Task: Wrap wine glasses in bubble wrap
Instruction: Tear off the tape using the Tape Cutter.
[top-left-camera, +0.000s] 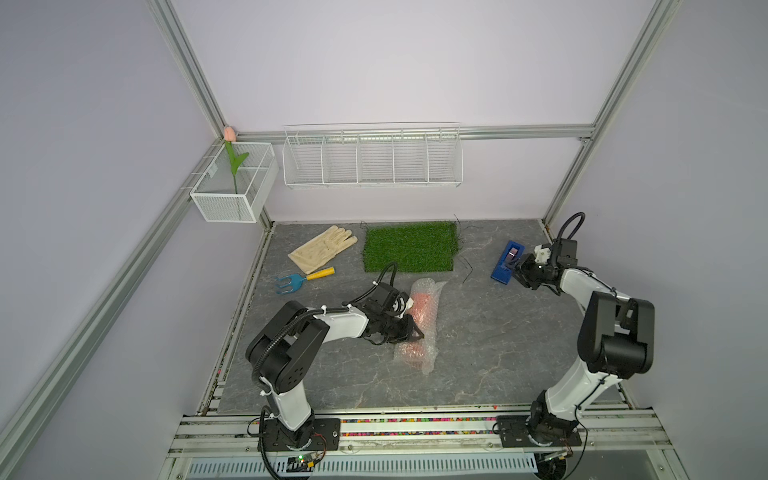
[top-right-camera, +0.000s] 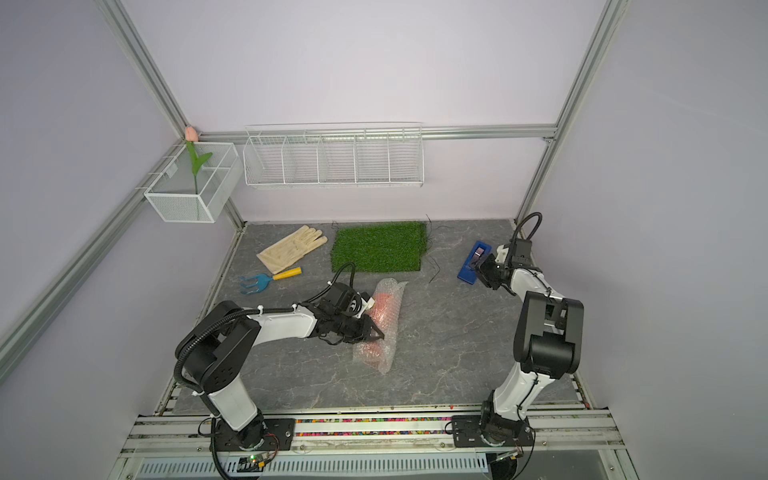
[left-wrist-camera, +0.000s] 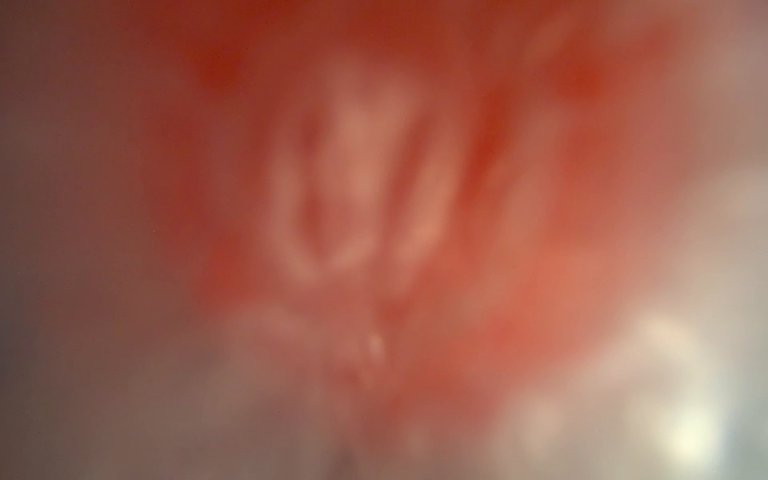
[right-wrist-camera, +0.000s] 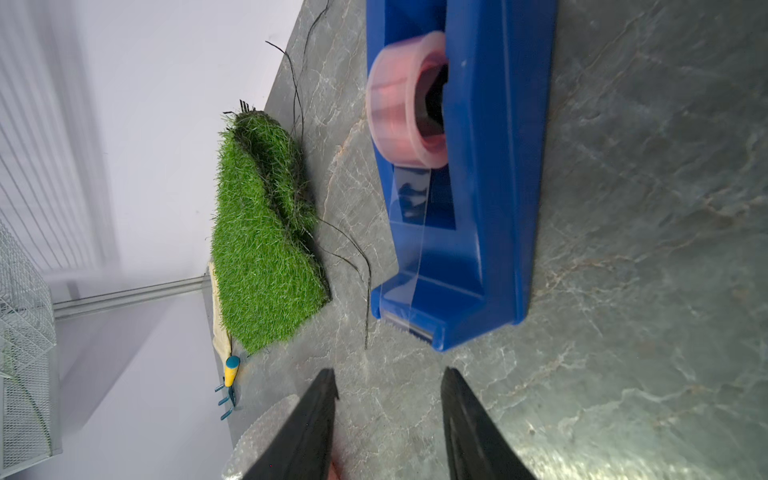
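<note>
The orange-red wine glass (top-left-camera: 422, 305) (top-right-camera: 384, 305) lies on its side on the grey table, rolled up inside the bubble wrap (top-left-camera: 424, 362) (top-right-camera: 383, 359). The bundle runs from near to far. My left gripper (top-left-camera: 415, 332) (top-right-camera: 374, 332) reaches in from the left and is shut on the bundle's middle. The left wrist view is only a blur of orange-red glass (left-wrist-camera: 478, 145) pressed close to the lens. My right gripper (top-left-camera: 517, 270) (top-right-camera: 482, 268) (right-wrist-camera: 388, 374) stands open and empty just short of the blue tape dispenser (top-left-camera: 505, 262) (top-right-camera: 473, 262) (right-wrist-camera: 490, 208).
A green grass mat (top-left-camera: 409, 247) (right-wrist-camera: 257, 249) lies behind the bundle. A cream glove (top-left-camera: 322, 249) and a blue-and-yellow hand rake (top-left-camera: 303, 279) lie at the back left. White wire baskets (top-left-camera: 372, 160) hang on the back wall.
</note>
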